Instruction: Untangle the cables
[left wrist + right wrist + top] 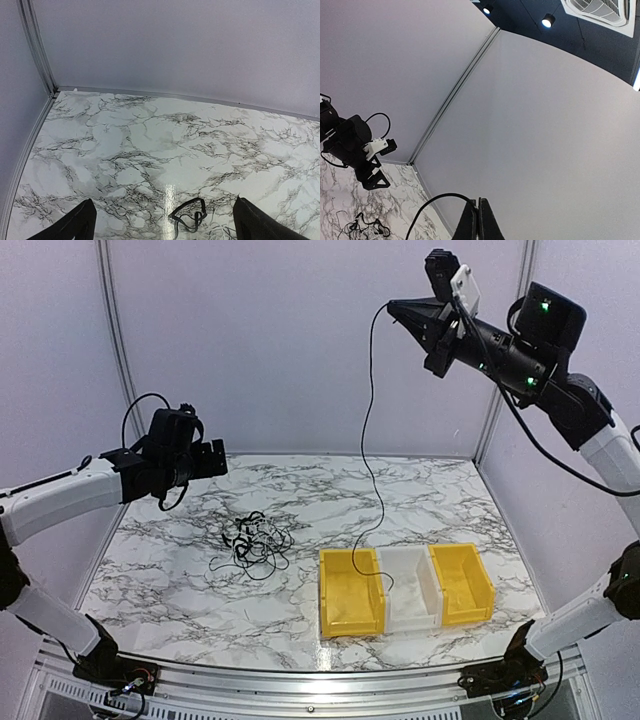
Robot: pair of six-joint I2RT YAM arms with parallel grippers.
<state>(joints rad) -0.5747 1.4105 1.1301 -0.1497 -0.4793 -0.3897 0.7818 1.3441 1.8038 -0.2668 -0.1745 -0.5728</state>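
1. The right pincer (393, 308) is raised high above the counter, its 2 fingers pressed together on 1 black cable (368, 430). In the right wrist view the fingers (483, 222) are closed tight, and the cable arches out to their left.
2. From that grip the black cable hangs in a long, loose line down to the counter (170, 585), a white marble-patterned top with dark veins.
3. Its lower end curls at the left yellow bin (345, 605), near the wall beside the white bin (410, 590). I cannot tell whether the tip lies inside either one.
4. A right yellow bin (465, 585) sits against the white bin's other side, so 3 bins stand in 1 row.
5. The left pincer (218, 457) hovers over the counter's rear left part and holds nothing. The left wrist view shows its fingers (75, 225) spread wide.
6. The tangle of cables (255, 540), thin black cords in a small knot, lies on the counter just in front of the left pincer and to the left of the bins. In the left wrist view, 1 loop of it shows between the fingers at the lower edge.
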